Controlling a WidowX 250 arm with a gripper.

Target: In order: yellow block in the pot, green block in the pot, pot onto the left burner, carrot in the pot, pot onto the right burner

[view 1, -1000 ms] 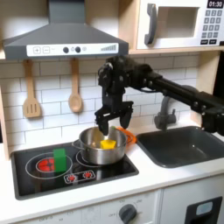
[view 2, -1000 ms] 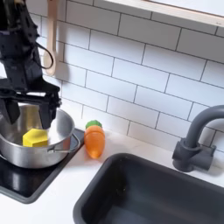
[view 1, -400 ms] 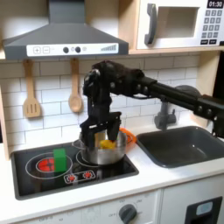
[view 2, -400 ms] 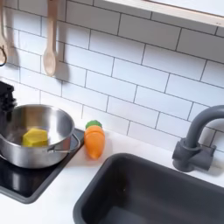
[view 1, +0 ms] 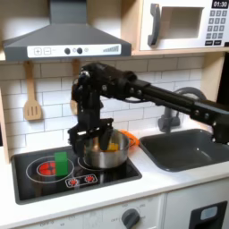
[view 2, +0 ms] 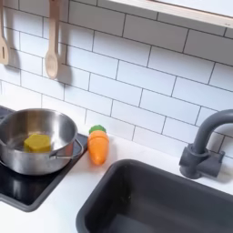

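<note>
I am watching the gripper (view 1: pixel 88 140) hanging low over the black cooktop (view 1: pixel 36 182) in the first exterior view, between the green block (view 1: pixel 61 162) and the pot (view 1: pixel 106 154). Its jaws are standing spread apart with nothing between them, so I am reading them as released.

The green block is standing upright on the left burner (view 1: pixel 45 167), at the first exterior view's left of the gripper and apart from it. The pot is sitting on the right side of the cooktop in that view, and I cannot make out the burner rings beneath it.

In the second exterior view I am looking into the pot (view 2: pixel 36 144) and seeing the yellow block (view 2: pixel 37 142) lying on its floor. The carrot (view 2: pixel 97 145) is lying on the white desk (view 2: pixel 55 214) just beside the pot, at the second exterior view's right of it, its green top pointing toward the tiled wall (view 2: pixel 136 64). In the first exterior view the carrot (view 1: pixel 129 138) is peeking out behind the pot's rim. The dark sink (view 2: pixel 164 200) is lying further right, with the grey tap (view 2: pixel 202 146) standing behind it.
</note>
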